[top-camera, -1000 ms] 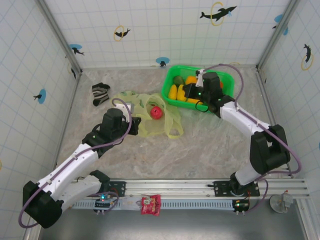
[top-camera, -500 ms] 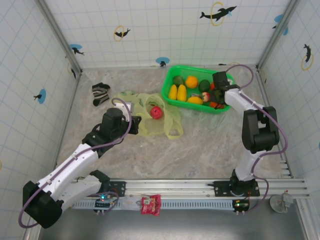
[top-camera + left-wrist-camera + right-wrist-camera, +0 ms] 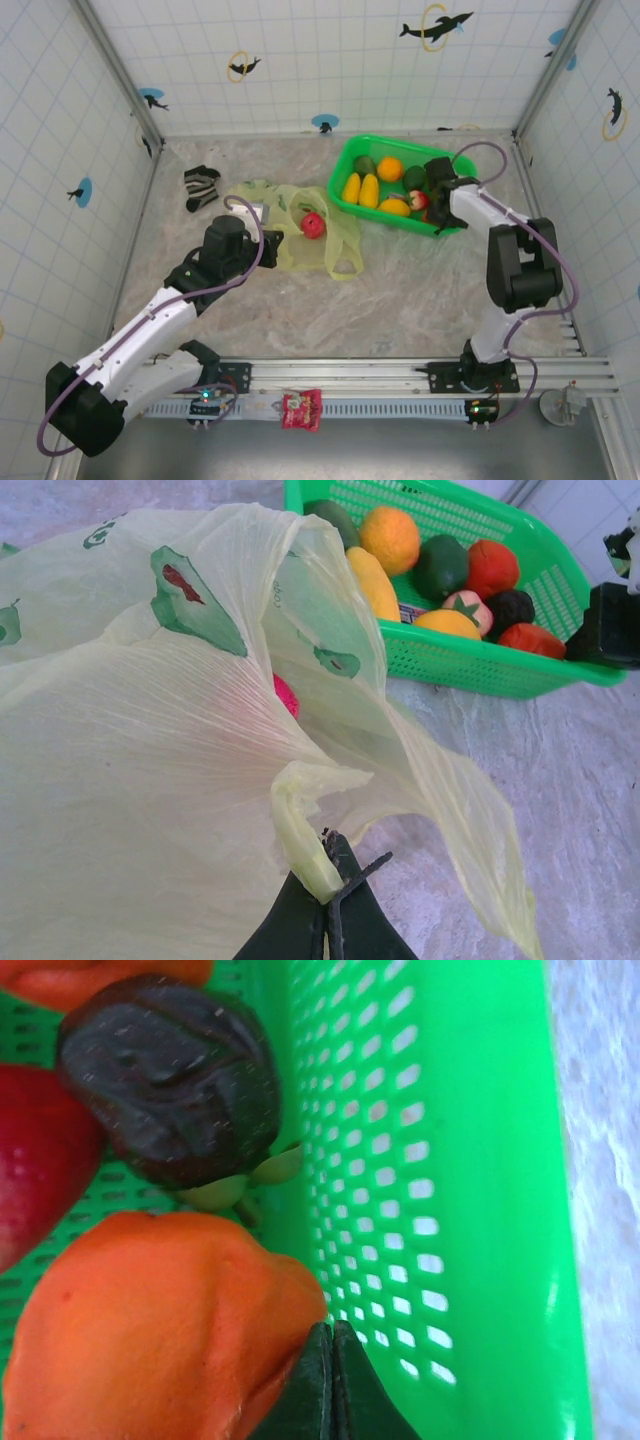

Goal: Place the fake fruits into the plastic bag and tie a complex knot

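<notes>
One glossy red plastic fruit (image 3: 313,224) lay inside the thin, translucent yellow-green plastic bag (image 3: 300,255), which sprawled left of the middle of the marbled tabletop (image 3: 400,300). The other glossy plastic fruits (image 3: 369,188) sat in the bright green rigid perforated basket (image 3: 345,165) near the far right corner, so the filling looked barely begun.

The left gripper (image 3: 328,880) had its fingertips pressed together on a fold of the bag's rim, holding that edge up off the tabletop. Its arm reached from the near left corner toward the bag, with the wrist raised and pointing toward the basket.

The right gripper (image 3: 332,1360) was down inside the basket with its tips pressed together and nothing between them. It stood just beside a waxy orange-red fruit (image 3: 150,1330) and close to the basket's right wall, with a wrinkled dark fruit (image 3: 175,1090) beyond. Its arm stood folded steeply, the forearm angled back toward the far edge.

To fetch the next fruit well, the right jaws would probably need to spread and straddle one fruit squarely, clear of the wall. Glossy skins may slip from a shallow pinch. The left grip should keep the bag's mouth lifted and facing the basket
</notes>
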Robot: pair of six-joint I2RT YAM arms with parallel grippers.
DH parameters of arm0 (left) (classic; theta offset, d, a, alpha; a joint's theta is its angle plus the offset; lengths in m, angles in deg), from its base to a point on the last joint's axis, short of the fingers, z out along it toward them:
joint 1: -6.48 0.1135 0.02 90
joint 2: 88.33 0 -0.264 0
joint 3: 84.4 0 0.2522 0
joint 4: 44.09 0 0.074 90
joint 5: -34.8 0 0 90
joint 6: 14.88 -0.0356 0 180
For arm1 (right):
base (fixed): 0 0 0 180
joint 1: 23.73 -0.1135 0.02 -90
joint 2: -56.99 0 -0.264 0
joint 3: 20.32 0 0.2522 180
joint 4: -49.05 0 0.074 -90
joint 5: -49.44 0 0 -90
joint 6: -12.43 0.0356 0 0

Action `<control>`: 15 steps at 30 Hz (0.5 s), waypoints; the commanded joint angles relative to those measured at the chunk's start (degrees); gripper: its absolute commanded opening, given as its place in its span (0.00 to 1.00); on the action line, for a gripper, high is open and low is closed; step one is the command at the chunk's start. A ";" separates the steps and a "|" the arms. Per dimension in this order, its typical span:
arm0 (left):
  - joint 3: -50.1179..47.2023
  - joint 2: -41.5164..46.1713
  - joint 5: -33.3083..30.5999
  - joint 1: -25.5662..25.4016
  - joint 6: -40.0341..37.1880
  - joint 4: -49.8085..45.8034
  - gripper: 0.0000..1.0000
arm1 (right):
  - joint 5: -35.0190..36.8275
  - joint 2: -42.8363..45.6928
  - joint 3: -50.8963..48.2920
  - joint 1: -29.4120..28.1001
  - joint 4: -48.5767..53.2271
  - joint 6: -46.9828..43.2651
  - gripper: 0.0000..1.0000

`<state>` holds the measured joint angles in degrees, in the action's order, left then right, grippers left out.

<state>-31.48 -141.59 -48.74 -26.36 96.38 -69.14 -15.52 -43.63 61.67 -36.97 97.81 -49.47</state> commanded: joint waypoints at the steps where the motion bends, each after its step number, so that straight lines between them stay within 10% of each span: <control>1: 1.02 0.69 0.87 -0.04 -1.48 1.60 0.00 | -3.15 6.76 -6.41 -2.90 4.97 3.41 0.00; 9: 1.82 0.42 1.19 -0.03 -2.14 1.26 0.00 | -10.10 17.20 -15.97 -16.71 9.03 15.89 0.00; 15: 2.05 -0.09 1.47 -0.06 -1.94 1.54 0.00 | -8.12 20.23 -11.90 -13.30 7.78 10.98 0.03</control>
<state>-31.22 -141.59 -48.15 -26.36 95.90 -68.86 -23.96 -25.16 46.85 -53.03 105.33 -37.41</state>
